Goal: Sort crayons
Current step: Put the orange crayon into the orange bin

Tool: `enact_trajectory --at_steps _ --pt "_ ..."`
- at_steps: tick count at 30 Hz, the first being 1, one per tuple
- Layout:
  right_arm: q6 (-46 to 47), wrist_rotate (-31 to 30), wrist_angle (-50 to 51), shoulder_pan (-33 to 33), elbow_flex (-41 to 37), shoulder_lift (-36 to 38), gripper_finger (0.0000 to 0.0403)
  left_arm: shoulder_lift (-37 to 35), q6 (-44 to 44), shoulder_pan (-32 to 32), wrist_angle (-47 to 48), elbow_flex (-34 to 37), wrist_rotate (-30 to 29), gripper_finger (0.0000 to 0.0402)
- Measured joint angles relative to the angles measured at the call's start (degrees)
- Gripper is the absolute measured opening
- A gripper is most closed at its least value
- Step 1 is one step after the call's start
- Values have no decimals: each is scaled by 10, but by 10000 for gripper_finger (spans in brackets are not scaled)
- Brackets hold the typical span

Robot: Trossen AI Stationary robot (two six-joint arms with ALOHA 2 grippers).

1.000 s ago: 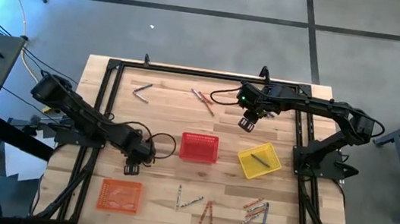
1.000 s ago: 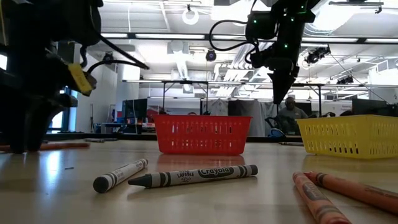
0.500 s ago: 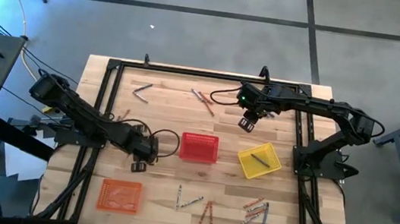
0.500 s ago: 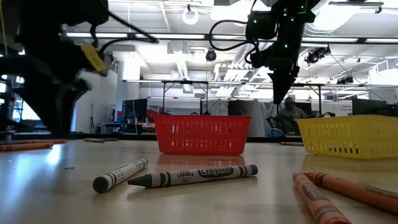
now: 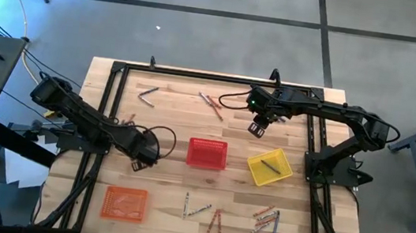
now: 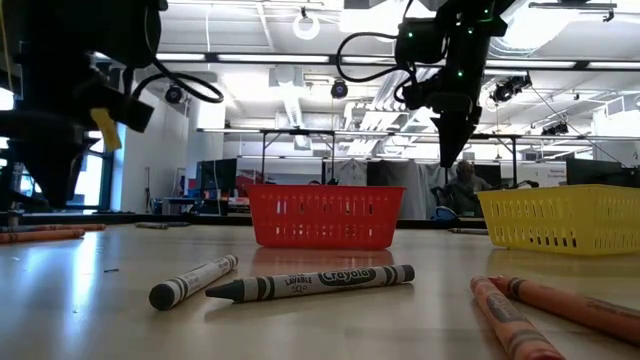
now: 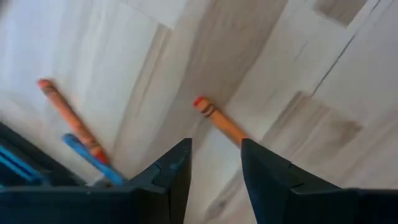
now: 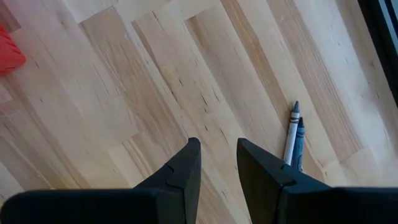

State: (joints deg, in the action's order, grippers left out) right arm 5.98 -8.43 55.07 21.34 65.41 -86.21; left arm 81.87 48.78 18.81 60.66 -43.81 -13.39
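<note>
Two dark robot arms hang over a pale wooden table [image 5: 169, 108] strewn with crayons. The left gripper [image 5: 137, 164] hovers above bare planks just left of the red basket [image 5: 207, 153], its two wedge-shaped fingers [image 7: 171, 171] set a narrow gap apart and holding nothing. Its wrist camera looks down on an orange crayon [image 7: 219, 120] with a red tip, and on another orange crayon [image 7: 68, 118] lying beside a blue one [image 7: 93, 159]; motion blur softens all three, and the lower end of the first passes behind a finger.

The right gripper [image 5: 256, 129] hangs over the far part of the table, above and between the red basket and the yellow basket [image 5: 270, 166]. Its fingers [image 8: 183, 168] also stand slightly apart, empty, over wood grain where a white-wrapped crayon [image 8: 291, 134] and a bluish one [image 8: 299, 144] lie side by side, touching.

The baskets are small, rectangular, plastic mesh; an orange one [image 5: 125, 203] sits at the near left. One dark crayon [image 5: 269, 165] lies in the yellow basket. Loose crayons cluster along the near edge [image 5: 265, 219], with several at the far side. At table height, a grey paper-wrapped crayon [image 6: 312, 283] lies in front, another [image 6: 193, 281] angled beside it, and two orange ones [image 6: 545, 312] are cut off by the frame.
</note>
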Motion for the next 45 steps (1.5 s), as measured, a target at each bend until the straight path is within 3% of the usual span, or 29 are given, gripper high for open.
enact_trajectory --at_steps 9,17,24,38,45 --pt "-9 0 0 0 0 0 96 0 164 0 -14 0 20 129" --pt "-11 0 0 0 0 0 96 0 229 0 -14 0 28 129" --pt "-15 0 0 0 0 0 96 15 236 0 -15 0 30 129" --pt "-20 0 0 0 0 0 96 131 204 0 -36 -4 71 129" --pt "-20 0 0 0 0 0 96 154 188 -1 -51 -5 86 123"
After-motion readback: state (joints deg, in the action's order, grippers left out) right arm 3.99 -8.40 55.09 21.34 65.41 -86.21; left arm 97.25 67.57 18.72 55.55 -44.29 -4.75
